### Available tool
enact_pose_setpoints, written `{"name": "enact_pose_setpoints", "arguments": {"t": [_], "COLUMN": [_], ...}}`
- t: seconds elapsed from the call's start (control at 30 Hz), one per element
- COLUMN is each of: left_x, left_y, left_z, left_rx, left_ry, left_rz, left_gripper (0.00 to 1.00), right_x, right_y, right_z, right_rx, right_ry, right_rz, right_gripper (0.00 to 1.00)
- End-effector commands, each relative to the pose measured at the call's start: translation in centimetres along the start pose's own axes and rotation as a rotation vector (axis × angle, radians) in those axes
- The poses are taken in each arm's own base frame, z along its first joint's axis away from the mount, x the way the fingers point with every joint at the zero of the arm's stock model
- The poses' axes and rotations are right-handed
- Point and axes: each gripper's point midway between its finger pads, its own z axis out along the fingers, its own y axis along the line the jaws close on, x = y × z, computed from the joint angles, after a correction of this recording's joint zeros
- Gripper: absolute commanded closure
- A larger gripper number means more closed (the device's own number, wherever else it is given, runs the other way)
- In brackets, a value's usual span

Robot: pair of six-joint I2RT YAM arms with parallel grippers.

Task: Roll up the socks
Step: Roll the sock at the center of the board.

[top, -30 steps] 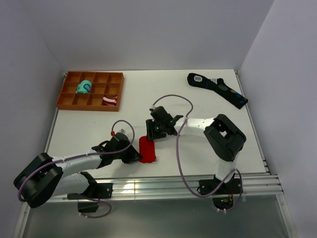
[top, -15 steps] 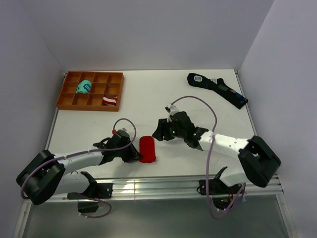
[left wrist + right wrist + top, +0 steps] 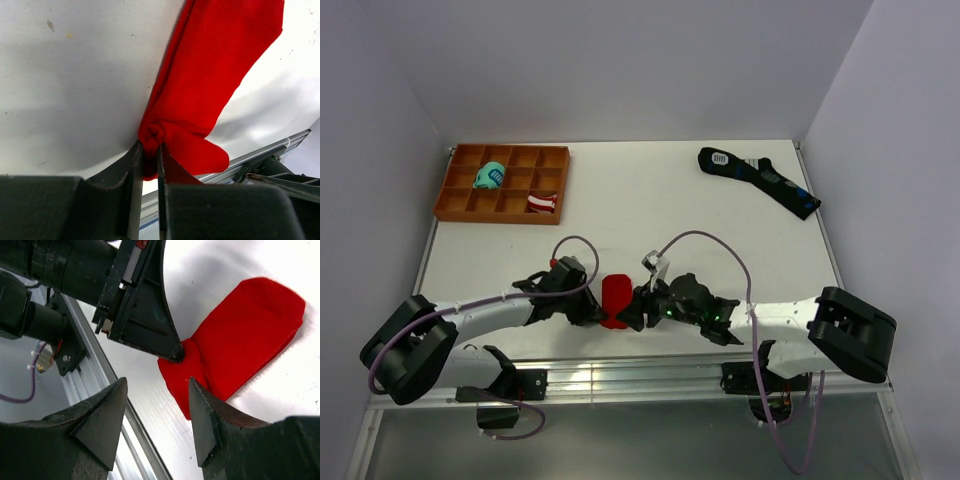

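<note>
Right, top view: the red socks (image 3: 616, 299) lie as a short strip on the white surface (image 3: 620, 200), near its front edge, between both arms. The left pincer (image 3: 601, 318) meets the strip's near-left corner, and the right pincer (image 3: 628, 316) sits just beside its right edge. Orange tray (image 3: 450, 196) far left & long black socks (image 3: 760, 178) far right, both well apart, not involved. Roll looks barely begun, strip mostly flat. To do this step well, I'd say: hold the near corner firm w/ the left, bring the right in low over the near end, take a full bite of cloth, then turn that end over toward the far end, tight & even, no slack, so it doesn't spring open. Left wrist view: left pincer clenched, jaws nearly together, a small bunched fold of red cloth nipped between them; rest of the strip runs away flat on the surface. Right wrist view: right pincer wide apart, holding nothing, fingers hovering short of the near end, no contact as far as I can tell; the left pincer's tip digs into the cloth's edge there.
</note>
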Motion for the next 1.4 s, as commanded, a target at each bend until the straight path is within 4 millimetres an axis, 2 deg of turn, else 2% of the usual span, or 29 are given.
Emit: {"name": "enact_pose_setpoints", "arguments": {"t": [0.0, 0.37, 0.47, 0.63, 0.93, 1.37], "left_x": [2.3, 2.5, 2.5, 2.5, 2.4, 2.2], "left_y": [8.9, 8.7, 8.5, 8.5, 8.5, 8.2], "left_z": [-0.2, 0.0, 0.0, 0.1, 0.0, -0.3], "left_rx": [-0.328, -0.324, -0.324, -0.329, -0.326, -0.324], "left_ry": [0.074, 0.096, 0.100, 0.108, 0.111, 0.120], "left_rz": [0.026, 0.015, 0.019, 0.022, 0.021, 0.024], "left_gripper": [1.00, 1.00, 1.00, 1.00, 1.00, 1.00], "right_x": [-2.3, -0.5, 0.1, 0.3, 1.9, 4.0], "right_y": [1.2, 2.0, 1.1, 0.8, -0.3, -1.7], "right_z": [0.4, 1.7, 1.8, 2.3, 3.0, 2.5], "right_rx": [-0.014, 0.001, 0.051, 0.096, 0.165, 0.244], "right_ry": [-0.116, -0.060, -0.041, -0.031, 0.024, 0.062], "right_rz": [-0.051, -0.138, -0.170, -0.213, -0.281, -0.353], "right_gripper": [0.41, 0.42, 0.43, 0.43, 0.45, 0.48]}}
